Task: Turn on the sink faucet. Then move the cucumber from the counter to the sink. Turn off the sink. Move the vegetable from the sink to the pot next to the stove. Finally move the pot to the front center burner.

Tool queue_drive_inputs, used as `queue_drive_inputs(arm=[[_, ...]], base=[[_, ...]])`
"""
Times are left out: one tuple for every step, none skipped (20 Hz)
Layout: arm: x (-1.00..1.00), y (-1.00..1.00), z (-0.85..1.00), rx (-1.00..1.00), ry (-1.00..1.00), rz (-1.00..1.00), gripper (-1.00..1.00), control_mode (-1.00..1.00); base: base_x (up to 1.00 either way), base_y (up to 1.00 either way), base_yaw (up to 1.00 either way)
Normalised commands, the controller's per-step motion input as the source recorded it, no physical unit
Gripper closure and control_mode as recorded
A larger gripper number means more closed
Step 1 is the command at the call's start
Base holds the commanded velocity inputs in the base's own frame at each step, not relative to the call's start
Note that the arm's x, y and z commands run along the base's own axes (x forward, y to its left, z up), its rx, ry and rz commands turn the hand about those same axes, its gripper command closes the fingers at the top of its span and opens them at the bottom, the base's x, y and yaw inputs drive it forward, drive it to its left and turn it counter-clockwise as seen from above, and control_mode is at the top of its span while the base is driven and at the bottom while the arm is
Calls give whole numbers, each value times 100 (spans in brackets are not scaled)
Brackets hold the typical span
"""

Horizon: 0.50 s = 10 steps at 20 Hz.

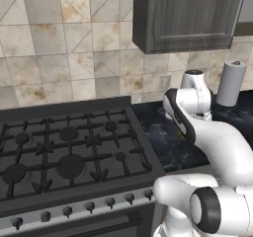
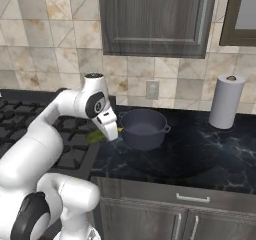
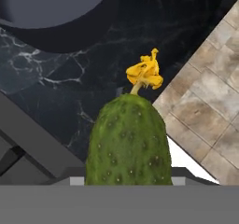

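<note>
The cucumber [image 3: 127,141] is pinched in the hand [image 2: 111,133], carried in the air just left of the pot [image 2: 143,129] and above the worktop [image 2: 200,149]; its yellow flower end points right. The sink steps are judged done. Left to do: the cucumber dropped into the pot, which looks empty, then the pot moved left onto the stove [image 1: 69,152].

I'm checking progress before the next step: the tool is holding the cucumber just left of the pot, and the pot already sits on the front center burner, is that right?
Not quite. The tool does hold the cucumber just left of the pot, but the pot stands on the black counter beside the stove, not on a burner. The right base view shows it.
</note>
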Motion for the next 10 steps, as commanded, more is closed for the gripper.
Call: queue_drive_inputs(arm=[[4,-62,0,0,0,0,100,-100],[14,-61,0,0,0,0,100,-100],[20,-61,0,0,0,0,100,-100],[27,-57,0,0,0,0,100,-100],[32,-58,0,1,0,0,100,-100],[33,-55,0,2,-2,0,100,-100],[34,-50,0,3,-3,0,100,-100],[35,-44,0,3,-6,0,100,-100],[48,-34,0,5,-1,2,100,-100],[46,-33,0,5,-1,2,100,-100]], base=[[0,0,0],[0,0,0],[0,0,0],[0,0,0],[0,0,0],[0,0,0],[0,0,0],[0,0,0],[0,0,0],[0,0,0]])
